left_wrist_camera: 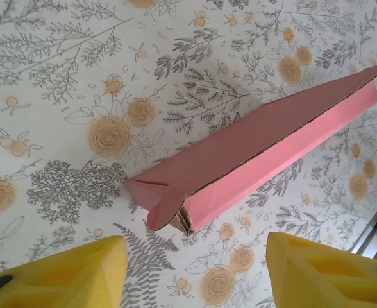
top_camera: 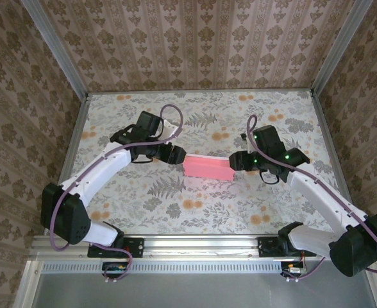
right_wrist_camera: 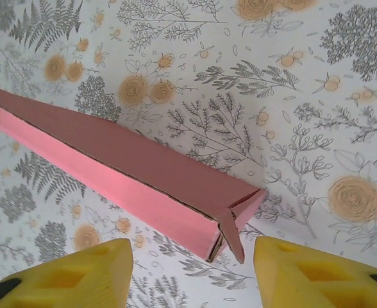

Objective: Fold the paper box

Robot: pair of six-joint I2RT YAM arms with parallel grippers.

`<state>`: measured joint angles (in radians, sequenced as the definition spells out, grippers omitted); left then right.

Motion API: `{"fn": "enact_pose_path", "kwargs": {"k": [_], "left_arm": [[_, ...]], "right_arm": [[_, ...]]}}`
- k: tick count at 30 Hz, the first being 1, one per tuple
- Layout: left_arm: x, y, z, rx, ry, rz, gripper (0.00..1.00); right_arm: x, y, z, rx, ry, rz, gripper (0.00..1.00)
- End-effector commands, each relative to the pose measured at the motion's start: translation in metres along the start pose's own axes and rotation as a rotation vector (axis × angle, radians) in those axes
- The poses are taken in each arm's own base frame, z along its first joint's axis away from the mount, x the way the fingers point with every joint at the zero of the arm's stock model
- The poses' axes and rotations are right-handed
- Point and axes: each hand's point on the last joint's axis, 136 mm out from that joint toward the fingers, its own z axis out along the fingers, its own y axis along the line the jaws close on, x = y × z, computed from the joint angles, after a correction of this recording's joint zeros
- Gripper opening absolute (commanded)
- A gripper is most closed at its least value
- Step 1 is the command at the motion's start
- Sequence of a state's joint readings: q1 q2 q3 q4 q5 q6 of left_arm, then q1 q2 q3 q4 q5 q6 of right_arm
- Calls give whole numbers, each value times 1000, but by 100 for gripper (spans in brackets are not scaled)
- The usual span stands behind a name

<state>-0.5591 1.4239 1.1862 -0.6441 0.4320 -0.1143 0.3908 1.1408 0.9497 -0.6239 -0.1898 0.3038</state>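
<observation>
Left claw point(top_camera: 175, 154) and right claw point(top_camera: 237, 160) spread wide, empty, at opposite ends of paper box point(top_camera: 208, 168) mid-frame; body formed, end flaps point(left_wrist_camera: 166, 205) apparently untucked, left to close.

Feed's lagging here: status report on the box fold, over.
Left gripper open, right gripper open. Paper box on table between them, ungripped, end flaps ajar. Nothing blocking.

The slim pink paper box point(right_wrist_camera: 131, 170) lies on the floral-patterned counter point(right_wrist_camera: 317, 96), its near end flap point(right_wrist_camera: 233, 240) ajar, just ahead of the right pincer point(right_wrist_camera: 193, 251), whose yellow fingers point(right_wrist_camera: 79, 276) stand spread wide, touching nothing.
</observation>
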Motion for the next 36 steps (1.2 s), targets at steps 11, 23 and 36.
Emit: {"fn": "enact_pose_path", "kwargs": {"k": [11, 23, 36], "left_arm": [[-11, 6, 10, 1, 56, 86, 45], [-7, 6, 15, 10, 88, 71, 29], [-6, -1, 20, 65, 100, 9, 9]], "right_arm": [[-4, -9, 2, 62, 32, -48, 30], [-2, -8, 5, 48, 36, -37, 19], [-3, 0, 6, 7, 29, -22, 9]]}}
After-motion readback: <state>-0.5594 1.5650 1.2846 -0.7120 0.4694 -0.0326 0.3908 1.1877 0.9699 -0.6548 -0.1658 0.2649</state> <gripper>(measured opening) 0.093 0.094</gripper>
